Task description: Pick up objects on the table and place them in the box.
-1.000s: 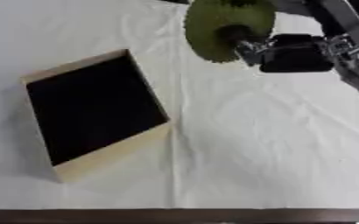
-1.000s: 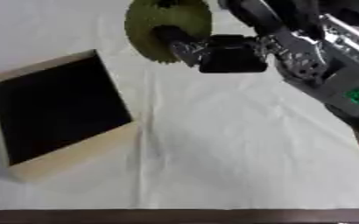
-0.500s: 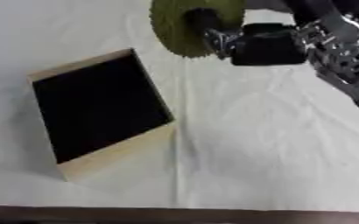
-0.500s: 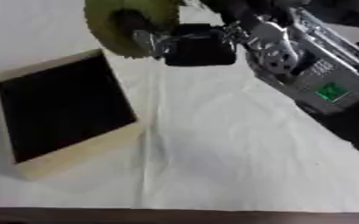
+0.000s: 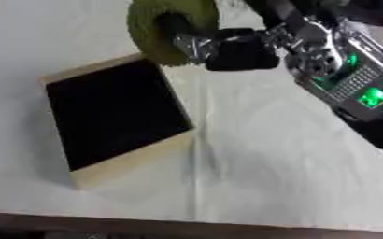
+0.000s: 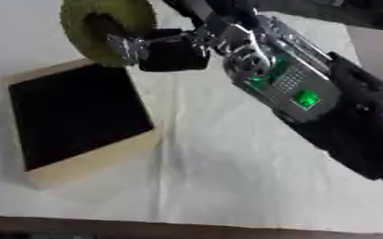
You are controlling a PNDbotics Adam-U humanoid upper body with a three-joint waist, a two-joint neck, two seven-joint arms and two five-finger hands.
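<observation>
A white-clothed desk [image 5: 268, 177] carries a shallow wooden box [image 5: 113, 116] with a dark interior; the right robot hand [image 5: 227, 46] grasps an olive-green disc [image 5: 166, 25] above its far corner; released here, the disc would likely strike the rim and fall outside.

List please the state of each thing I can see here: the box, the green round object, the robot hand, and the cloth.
Box: open on top, dark inside, nothing visible in it.
Green round object: held off the table, at the box's far corner.
Right hand: fingers curled on the green object.
White cloth: spread over the table, slightly creased.
</observation>
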